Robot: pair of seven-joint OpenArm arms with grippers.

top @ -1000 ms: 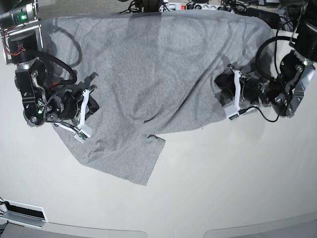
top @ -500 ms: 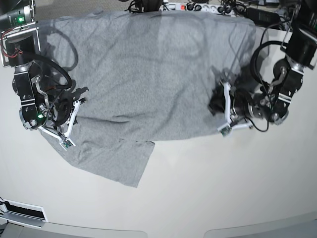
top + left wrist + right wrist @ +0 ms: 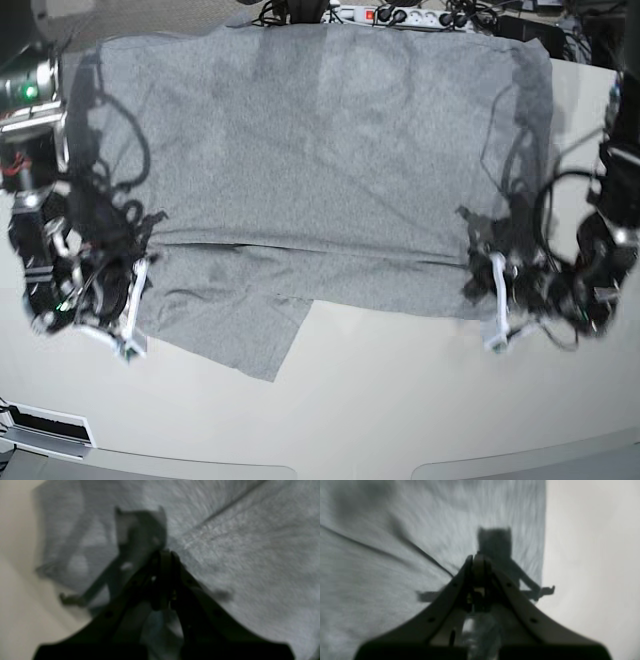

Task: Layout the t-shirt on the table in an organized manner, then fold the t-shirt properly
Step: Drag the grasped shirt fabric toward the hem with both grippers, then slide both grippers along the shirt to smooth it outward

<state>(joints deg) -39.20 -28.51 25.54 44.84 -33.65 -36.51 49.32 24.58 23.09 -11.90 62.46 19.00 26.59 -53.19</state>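
Note:
The heather-grey t-shirt [image 3: 320, 150] lies spread wide across the back half of the white table [image 3: 400, 400], plain side up with no lettering showing. A sleeve flap [image 3: 250, 335] sticks out at its front left. My right gripper [image 3: 132, 310] is at the shirt's front left corner, and its jaws are shut on the fabric [image 3: 382, 567] in the right wrist view [image 3: 477, 556]. My left gripper [image 3: 490, 300] is at the front right corner, shut on the cloth [image 3: 250, 555] where a crease starts [image 3: 163, 553]. Both wrist views are blurred.
A power strip and tangled cables [image 3: 400, 15] run along the table's back edge behind the shirt. A dark box [image 3: 530, 30] sits at the back right. A grey slotted fixture [image 3: 45, 430] sits at the front left edge. Bare white tabletop [image 3: 595, 555] lies in front of the shirt.
Both grippers have moved toward the front edge and outward, dragging the shirt with them. The shirt is now stretched flatter and wider, and its front edge sits lower in the base view.

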